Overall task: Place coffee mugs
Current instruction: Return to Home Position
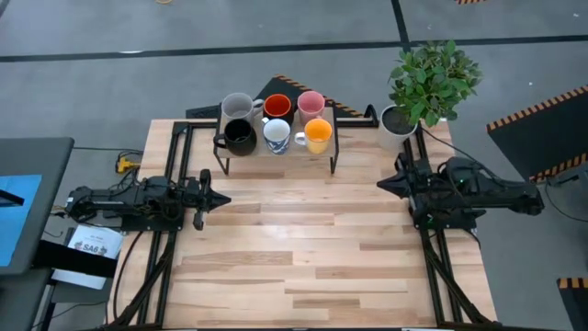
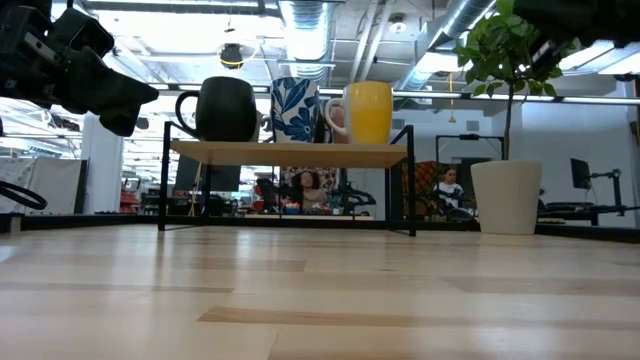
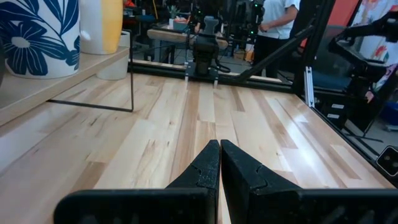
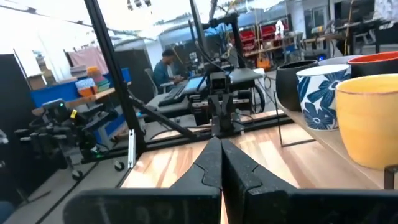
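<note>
Six mugs stand on a small raised shelf at the table's far middle: grey, red-orange and pink in the far row, black, white with blue pattern and yellow-orange in the near row. In the low view the black, blue-patterned and yellow-orange mugs show on the shelf. My left gripper is shut and empty at the table's left side; its shut fingertips show in its wrist view. My right gripper is shut and empty at the right side; its wrist view shows the same.
A white pot with a green plant stands at the table's far right corner, near my right arm. The shelf has thin black wire legs. The wooden table top lies between and in front of the arms. People sit in the room behind.
</note>
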